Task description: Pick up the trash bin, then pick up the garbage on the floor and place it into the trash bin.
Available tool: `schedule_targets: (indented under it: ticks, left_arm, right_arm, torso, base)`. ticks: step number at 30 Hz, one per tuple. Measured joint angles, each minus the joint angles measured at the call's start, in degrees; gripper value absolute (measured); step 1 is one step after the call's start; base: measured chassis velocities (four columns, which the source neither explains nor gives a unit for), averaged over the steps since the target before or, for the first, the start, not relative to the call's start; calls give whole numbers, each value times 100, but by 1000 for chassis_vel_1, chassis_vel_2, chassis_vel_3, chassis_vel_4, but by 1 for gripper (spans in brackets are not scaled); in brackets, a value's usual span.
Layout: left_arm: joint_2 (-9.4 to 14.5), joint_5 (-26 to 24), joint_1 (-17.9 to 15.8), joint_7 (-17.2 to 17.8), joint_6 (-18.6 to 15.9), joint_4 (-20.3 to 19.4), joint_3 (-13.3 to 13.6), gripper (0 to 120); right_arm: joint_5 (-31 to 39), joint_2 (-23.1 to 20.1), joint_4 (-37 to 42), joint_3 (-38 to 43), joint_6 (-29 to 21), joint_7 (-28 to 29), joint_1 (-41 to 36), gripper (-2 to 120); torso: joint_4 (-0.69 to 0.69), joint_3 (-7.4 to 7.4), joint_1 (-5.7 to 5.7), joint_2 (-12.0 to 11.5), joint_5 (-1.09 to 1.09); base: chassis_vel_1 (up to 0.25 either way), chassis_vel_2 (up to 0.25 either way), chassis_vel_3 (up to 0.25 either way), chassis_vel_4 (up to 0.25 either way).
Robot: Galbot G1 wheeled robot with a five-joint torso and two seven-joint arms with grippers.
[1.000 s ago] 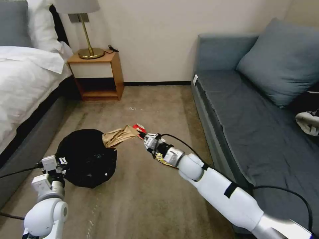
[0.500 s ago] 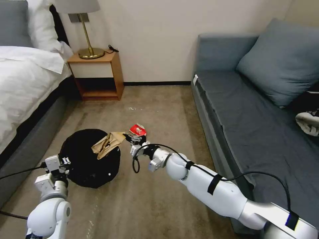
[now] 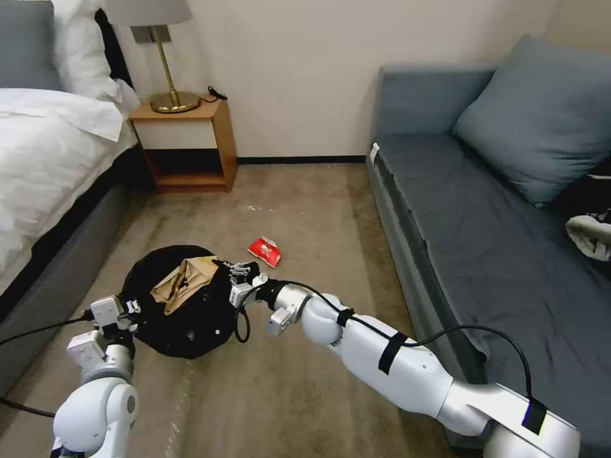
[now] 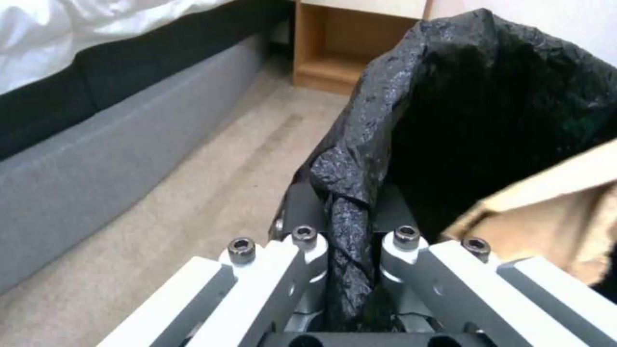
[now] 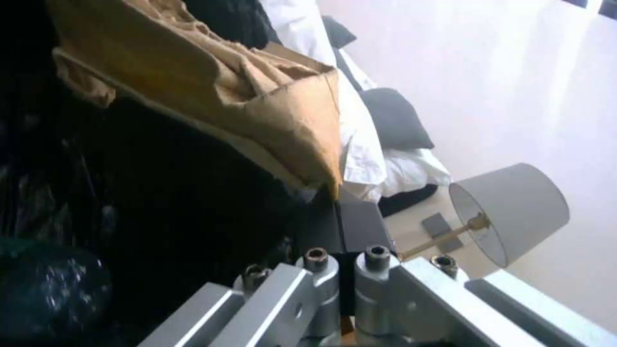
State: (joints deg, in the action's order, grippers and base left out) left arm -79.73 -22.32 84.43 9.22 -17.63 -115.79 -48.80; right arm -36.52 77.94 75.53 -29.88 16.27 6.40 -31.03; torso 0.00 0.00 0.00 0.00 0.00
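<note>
Holding the trash bin [image 3: 184, 318] by its bag-covered rim, my left gripper [image 3: 124, 310] has its fingers clamped on a fold of the black liner; in the left wrist view that fold [image 4: 350, 193] runs straight between the two closed fingers. The bin sits low over the carpet [image 3: 305, 210] between the bed [image 3: 44, 152] and the sofa [image 3: 484, 222], its mouth tilted towards me.

My right gripper [image 3: 229, 270] is at the bin's right rim, fingers pinched shut on one edge of the crumpled brown paper piece [image 3: 181, 283]. The paper hangs over the bin's open mouth, most of it above the black lining. In the right wrist view the fingertips [image 5: 337, 226] meet on the paper's corner, with the brown sheet [image 5: 212, 96] spread out beyond them against the dark bag.

The red snack packet [image 3: 265, 250] lies on the carpet just beyond the right gripper, apart from the bin. A nightstand [image 3: 184, 143] with a lamp [image 3: 156, 51] stands by the wall
</note>
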Motion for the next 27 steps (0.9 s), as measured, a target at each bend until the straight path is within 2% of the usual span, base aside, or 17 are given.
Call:
schedule_targets:
  ticks: [4, 7, 12, 15, 16, 19, 21, 23, 24, 26, 27]
  left_arm:
    - [-5, -5, 16, -1, -14, -25, -4, 5]
    - [-22, -2, 31, -7, -15, -44, -14, 5]
    - [-46, 6, 52, -9, -15, -50, -22, 5]
    - [-66, 13, 86, -10, -11, -75, -36, 5]
    - [-66, 13, 86, -10, -11, -75, -36, 5]
    - [-58, 14, 91, -12, -6, -92, -81, 5]
    - [-39, 14, 91, -12, 0, -95, -104, 5]
    - [-1, 75, 92, -12, 39, -91, -136, 5]
    - [-1, 75, 92, -12, 39, -91, -136, 5]
    - [55, 383, 66, -16, 259, 57, -165, 5]
    - [55, 383, 66, -16, 259, 57, -165, 5]
  right_arm:
    - [54, 47, -20, -33, 68, 2, -4, 8]
    - [202, 72, -17, -84, 125, 4, -9, 25]
    - [444, 70, 13, -141, 135, -18, -10, 36]
    - [861, 45, 99, -227, 73, -61, -30, 53]
    - [861, 45, 99, -227, 73, -61, -30, 53]
    - [1387, -38, 260, -241, -126, -89, -65, 68]
    - [1652, -94, 338, -212, -215, -89, -93, 72]
    - [2176, -225, 499, -50, -327, -87, -191, 82]
    - [2176, -225, 499, -50, -327, -87, -191, 82]
    - [2411, -392, 699, 594, -276, -216, -472, 93]
    - [2411, -392, 699, 594, -276, -216, -472, 93]
  torso:
    - [0, 0, 0, 0, 0]
    - [0, 0, 0, 0, 0]
    - [0, 0, 0, 0, 0]
    - [0, 0, 0, 0, 0]
    - [0, 0, 0, 0, 0]
    - [1, 0, 0, 0, 0]
    - [1, 0, 0, 0, 0]
    - [1, 0, 0, 0, 0]
    - [1, 0, 0, 0, 0]
    - [1, -1, 0, 0, 1]
    - [1, -1, 0, 0, 1]
  base:
    - [0, 0, 0, 0]
    - [0, 0, 0, 0]
    - [0, 0, 0, 0]
    - [0, 0, 0, 0]
    - [0, 0, 0, 0]
    - [0, 0, 0, 0]
    - [0, 0, 0, 0]
    - [0, 0, 0, 0]
    - [0, 0, 0, 0]
    - [0, 0, 0, 0]
    - [0, 0, 0, 0]
